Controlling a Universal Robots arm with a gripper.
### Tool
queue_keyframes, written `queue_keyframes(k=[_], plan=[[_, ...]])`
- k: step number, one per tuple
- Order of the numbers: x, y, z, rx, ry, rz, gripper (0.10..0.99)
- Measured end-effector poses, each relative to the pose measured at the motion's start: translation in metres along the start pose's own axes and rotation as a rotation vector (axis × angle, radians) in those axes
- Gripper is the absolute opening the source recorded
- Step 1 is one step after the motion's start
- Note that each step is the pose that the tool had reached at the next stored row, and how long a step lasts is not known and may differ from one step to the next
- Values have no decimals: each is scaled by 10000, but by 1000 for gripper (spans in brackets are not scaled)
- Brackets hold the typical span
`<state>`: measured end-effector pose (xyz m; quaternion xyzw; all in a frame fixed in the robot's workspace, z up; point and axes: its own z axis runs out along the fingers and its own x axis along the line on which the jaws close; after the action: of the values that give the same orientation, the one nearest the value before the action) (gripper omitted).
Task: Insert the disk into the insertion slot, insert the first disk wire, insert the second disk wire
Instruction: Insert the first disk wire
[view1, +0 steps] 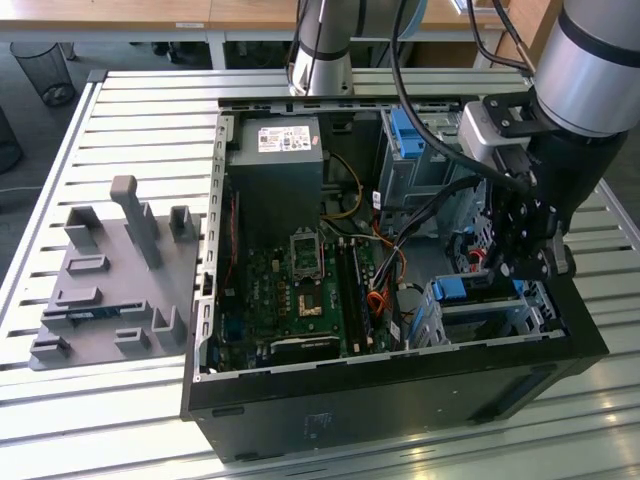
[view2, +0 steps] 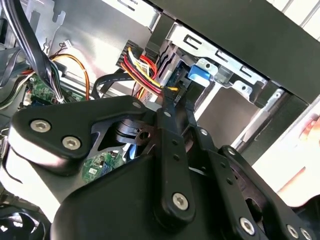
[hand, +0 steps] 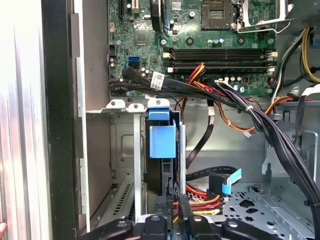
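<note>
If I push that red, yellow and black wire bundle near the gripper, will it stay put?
Probably not: the wire bundle bends in loose curves, so it looks floppy and may spring back. Its thin, separate strands suggest it is light and would give easily rather than resist.

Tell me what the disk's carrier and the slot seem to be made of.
Carrier: probably plastic, bright blue with a smooth, moulded, slightly shiny surface. Slot: probably thin sheet metal, bare silver-grey, with folded tabs and punched holes.
</note>
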<state>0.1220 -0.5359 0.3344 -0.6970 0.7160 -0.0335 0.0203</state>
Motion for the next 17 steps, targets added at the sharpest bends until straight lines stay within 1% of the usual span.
queue_keyframes(k=[1,2,3,4,17], plan=[[0,-1,-15,-6,-1,2,224],[0,-3,-28,-14,-1,5,161],[1,-4,-34,-21,-2,11,161],[1,-3,-36,-24,-3,23,106],[1,-5,-47,-32,3,45,106]])
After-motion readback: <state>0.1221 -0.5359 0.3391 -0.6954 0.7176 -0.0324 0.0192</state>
